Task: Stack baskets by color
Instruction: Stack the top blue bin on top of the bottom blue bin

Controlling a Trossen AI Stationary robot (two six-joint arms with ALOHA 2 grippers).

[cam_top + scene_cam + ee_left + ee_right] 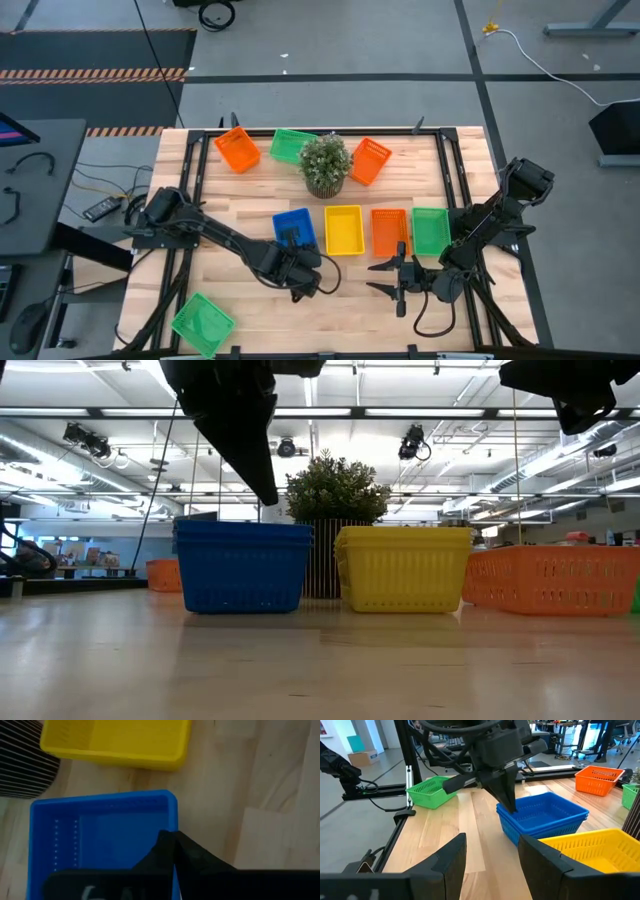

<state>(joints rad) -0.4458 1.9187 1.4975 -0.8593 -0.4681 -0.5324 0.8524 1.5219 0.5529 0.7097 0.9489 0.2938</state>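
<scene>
A stack of blue baskets (294, 226) stands on the table in a row with a yellow basket (344, 229), an orange one (389, 231) and a green one (430, 230). My left gripper (299, 251) is at the blue stack's near side, shut just above the top basket (545, 810). My right gripper (386, 279) hangs open and level to the right of it, near the front edge, its fingers (451, 861) holding nothing. More baskets lie apart: orange (237, 149), green (293, 145), orange (370, 160) and green (203, 323). My left gripper hovers just above the rim of the top blue basket's near wall (174, 822) with nothing between its two fingers, which meet at a point above it (511, 806). The fingers slant down from the table's near left. The stack stands level with its bottom on the table (243, 608).
A potted green plant (326, 165) stands just behind the row, between the far baskets. Black frame rails (190, 190) run along the table's left and right sides. Bare wood lies between the two grippers and along the front edge (340, 320).
</scene>
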